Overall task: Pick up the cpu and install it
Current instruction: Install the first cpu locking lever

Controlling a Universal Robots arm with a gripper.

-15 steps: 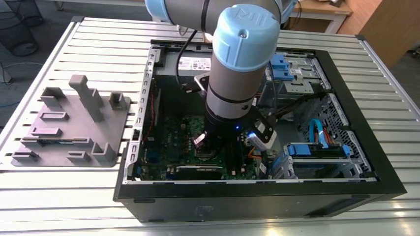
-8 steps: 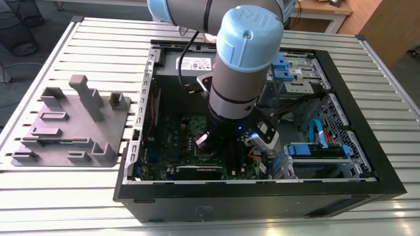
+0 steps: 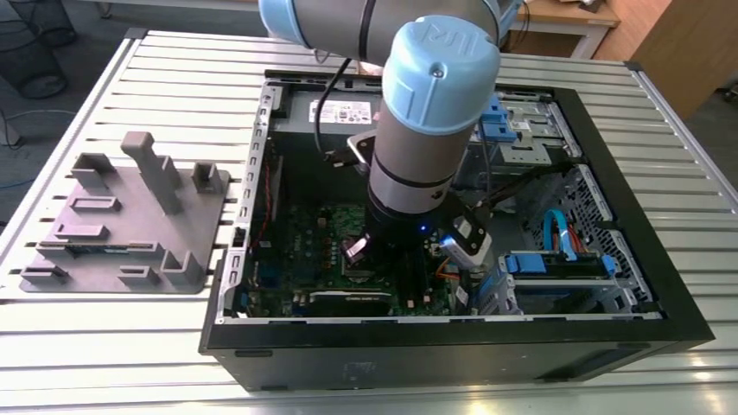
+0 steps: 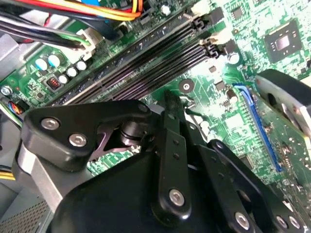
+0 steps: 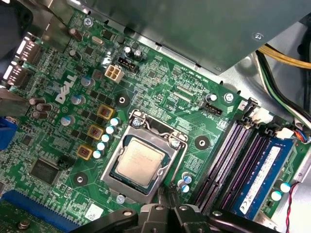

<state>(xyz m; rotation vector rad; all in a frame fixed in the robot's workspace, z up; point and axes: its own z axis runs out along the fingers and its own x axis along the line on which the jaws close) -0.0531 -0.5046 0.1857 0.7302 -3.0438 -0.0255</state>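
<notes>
Black steel walls of the open computer case [image 3: 600, 333] frame the whole job; it lies on its side on the slatted table [image 3: 104, 346] so the arm [image 3: 421, 130] can reach straight down into it. Beside it, toward the exterior view's left, a grey moulded fixture [image 3: 127, 220] sits on the slats, its pockets apparently meant to hold parts at fixed spots. Inside the case lies the green motherboard [image 5: 160, 73], facing up at the wrist cameras. Dark memory slots [image 5: 228, 160] run alongside the socket, one carrying a blue module [image 5: 262, 174].

At the board's middle, the silver socket frame [image 5: 146, 167] surrounds the cpu [image 5: 139, 160], which lies flat and square within it, metal top upward (it looks already seated, though whether it is locked down I cannot judge). The gripper [image 5: 167, 204] hangs just above the board at the socket's edge, near the chip but apparently not touching it. Its black linkage crowds the second wrist view, and its fingers [image 4: 172, 109] look drawn close together with nothing between them.
</notes>
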